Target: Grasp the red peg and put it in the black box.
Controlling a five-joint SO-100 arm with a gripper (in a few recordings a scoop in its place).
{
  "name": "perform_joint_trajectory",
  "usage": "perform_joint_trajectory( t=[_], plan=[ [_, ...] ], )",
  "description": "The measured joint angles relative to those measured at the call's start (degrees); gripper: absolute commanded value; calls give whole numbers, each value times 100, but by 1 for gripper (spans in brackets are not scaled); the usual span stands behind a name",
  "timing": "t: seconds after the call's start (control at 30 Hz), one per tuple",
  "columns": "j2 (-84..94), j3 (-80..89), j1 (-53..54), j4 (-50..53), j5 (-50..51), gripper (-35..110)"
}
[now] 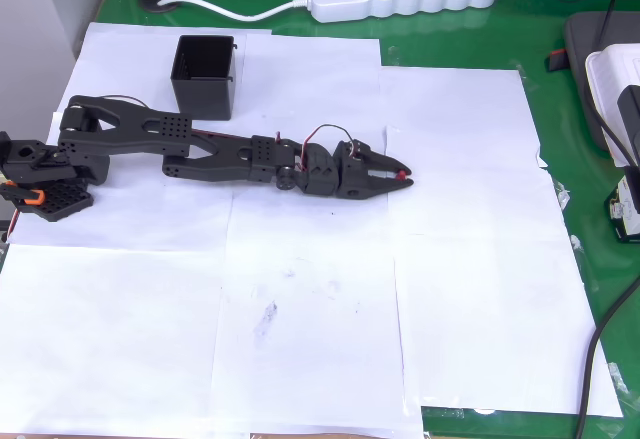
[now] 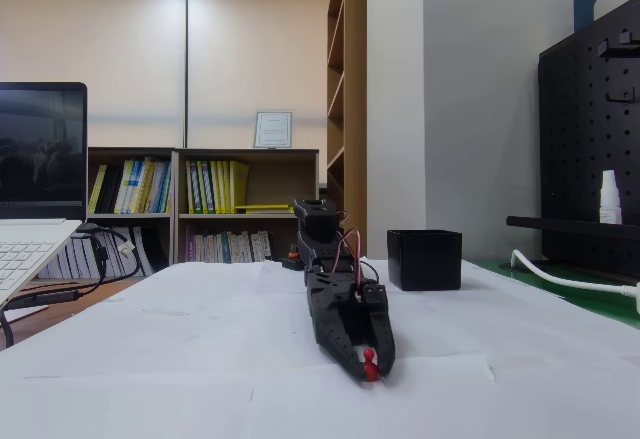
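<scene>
Tool [image 1: 398,177]: centre of overhead view, low over papered desk [image 1: 300,359], clamped on peg [image 1: 403,174] at its tip. Box [image 1: 205,77]: upper left, open, well apart. Advice: keep grip firm, lift clear, swing over box, release low inside.
</scene>
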Motion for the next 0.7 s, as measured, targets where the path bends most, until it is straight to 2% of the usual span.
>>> perform_joint_trajectory(
  t=[0.5,0.53,0.63,0.7],
  plan=[
    [-114,114,-88,79,220,0],
    [-114,114,-88,79,220,3],
    [-114,114,-88,88,185,23],
    [-114,114,-88,88,167,27]
  ],
)
